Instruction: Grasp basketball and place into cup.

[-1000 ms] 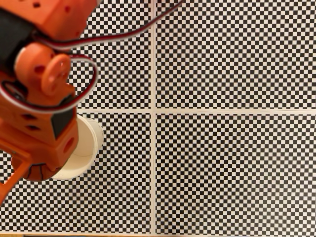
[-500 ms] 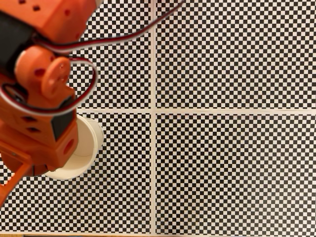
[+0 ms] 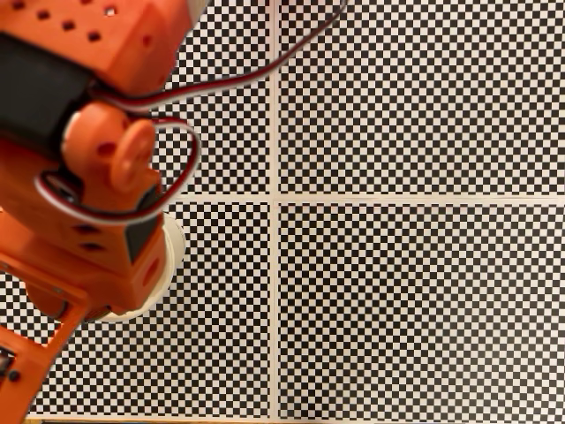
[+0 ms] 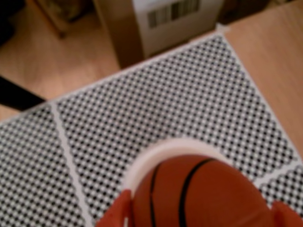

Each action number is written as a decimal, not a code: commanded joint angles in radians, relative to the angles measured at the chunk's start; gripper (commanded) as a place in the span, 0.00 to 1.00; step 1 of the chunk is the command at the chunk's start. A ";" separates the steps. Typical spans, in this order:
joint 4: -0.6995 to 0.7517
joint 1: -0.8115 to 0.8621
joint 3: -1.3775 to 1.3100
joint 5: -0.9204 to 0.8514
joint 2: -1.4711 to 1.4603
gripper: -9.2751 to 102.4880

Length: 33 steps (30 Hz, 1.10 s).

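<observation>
Checkered mat [image 4: 156,94] on a wooden table, cardboard box [image 4: 161,19] at twelve o'clock in the wrist view. Ball [image 4: 199,194] pinched between orange fingers [image 4: 118,213] at six o'clock, poised over the cup [image 4: 161,151] rim. Likely light, smooth, a bit slippery: best held across its widest middle.

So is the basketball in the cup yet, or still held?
Still held: in the wrist view the basketball sits between the orange fingertips over the cup rim.
</observation>
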 commanded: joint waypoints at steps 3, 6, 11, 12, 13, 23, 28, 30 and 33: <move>0.005 -0.020 -0.051 0.005 0.009 0.47; 0.006 -0.023 -0.051 0.008 0.011 0.48; 0.006 -0.023 -0.051 0.015 0.012 0.46; 0.006 -0.021 -0.049 0.017 0.012 0.45; 0.009 -0.020 -0.049 0.025 0.012 0.43; 0.094 0.000 -0.051 0.043 0.084 0.08; 0.144 -0.020 -0.048 0.051 0.129 0.08; 0.161 -0.031 -0.044 0.044 0.152 0.08; 0.212 -0.060 -0.043 0.046 0.193 0.08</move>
